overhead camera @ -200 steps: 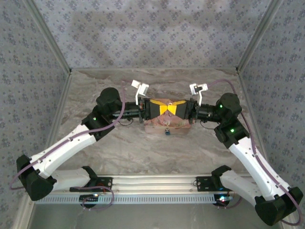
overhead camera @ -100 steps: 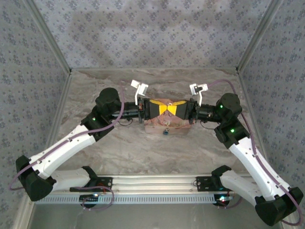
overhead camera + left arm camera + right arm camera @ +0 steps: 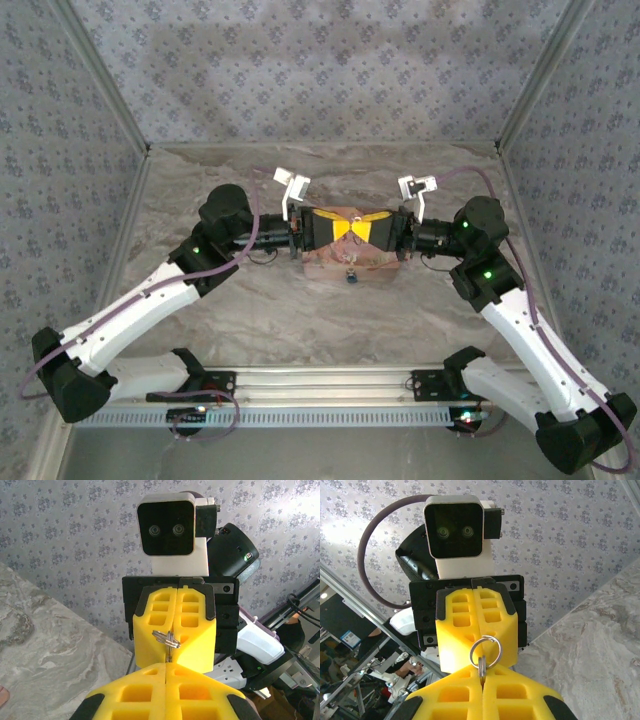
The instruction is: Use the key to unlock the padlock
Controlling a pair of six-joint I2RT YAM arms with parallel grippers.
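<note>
Two closed grippers are met tip to tip high above the pink box: the left gripper and the right gripper. The right jaws are seen pressed together on the shaft of the key, with the key ring standing free above the seam. The left jaws are likewise drawn fully together; whether anything is pinched in them cannot be told. The padlock is found at the near edge of the pink box, directly below the meeting tips; whether it hangs or rests there cannot be made out.

Slippage is judged the chief risk. The key is thin, smooth silver metal held only at a narrow seam, so it could be twisted or levered out if the blunt tips are pushed against each other. A dropped key could be lost on the box or the marbled table. The tiny blue-and-silver lock could be knocked off the box edge.

The fingers are wedge-shaped yellow blocks moulded with square recessed cells. The ring is a round wire loop, and the box is flat.
</note>
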